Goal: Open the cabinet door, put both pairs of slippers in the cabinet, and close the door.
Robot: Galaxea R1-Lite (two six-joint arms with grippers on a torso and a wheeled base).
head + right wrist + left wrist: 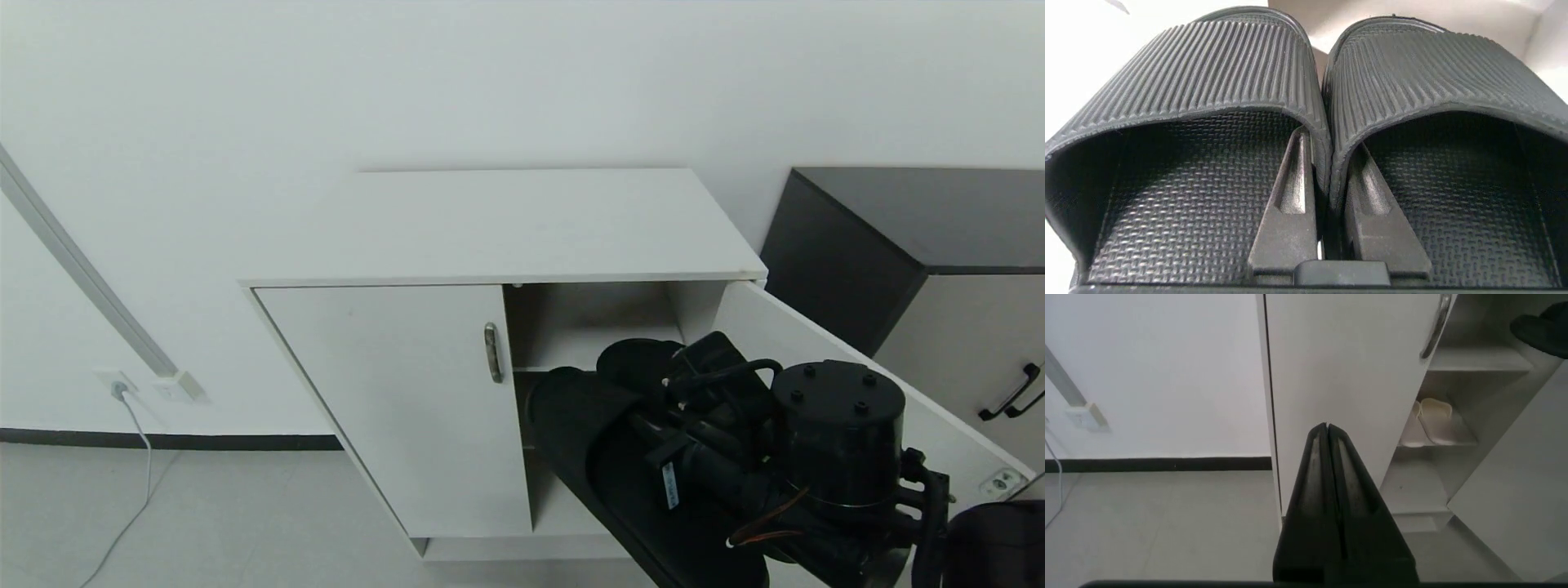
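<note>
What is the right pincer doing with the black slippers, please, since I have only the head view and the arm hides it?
Observer: The right pincer is shut on the black slippers, one finger inside each, pinching their adjoining side walls together.
Operator: Thank you; is the other pair inside already?
Observer: Yes, the cream slippers lie side by side in the cabinet, below its top shelf.
Operator: And the left pincer?
Observer: The left pincer is shut and empty, before the closed door.
</note>
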